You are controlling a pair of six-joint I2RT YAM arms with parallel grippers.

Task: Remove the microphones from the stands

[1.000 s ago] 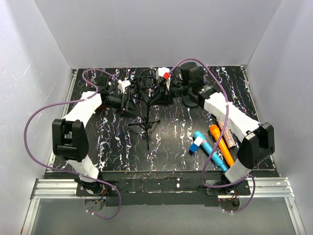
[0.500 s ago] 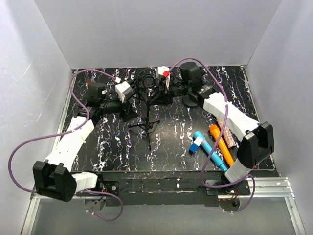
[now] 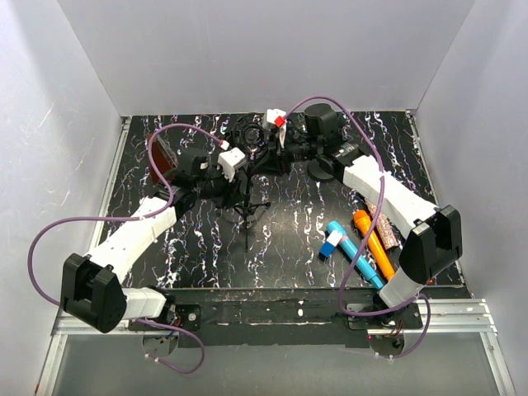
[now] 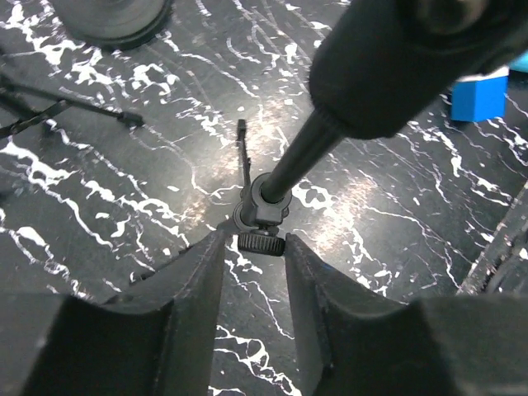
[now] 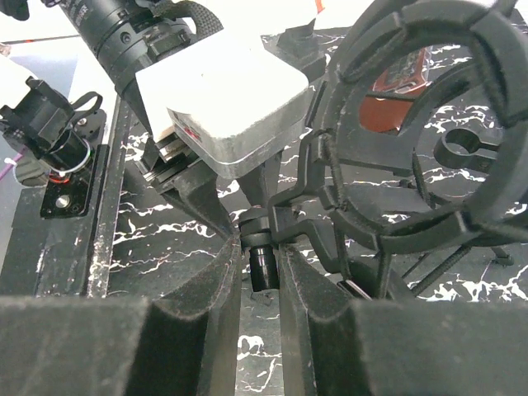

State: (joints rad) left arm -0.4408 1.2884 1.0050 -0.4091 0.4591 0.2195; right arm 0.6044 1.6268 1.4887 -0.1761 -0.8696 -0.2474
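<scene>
Right pincer point(image 5: 258, 257) is clamped tight on the short black stub point(image 5: 262, 272) just below the ring mount point(image 5: 412, 238). Left pincer point(image 4: 253, 243) is narrow, its 2 fingers point(image 4: 198, 280) flanking the knob point(image 4: 262, 242) on the stand point(image 4: 290, 163) pole. I cannot tell whether they pinch it, nor whether a microphone sits in the ring.

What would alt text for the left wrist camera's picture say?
The left tool straddles a small black knob on a thin stand pole, one dark finger on each side. The pole runs up into a thick dark cylinder at upper right, over a black table veined with white.
</scene>
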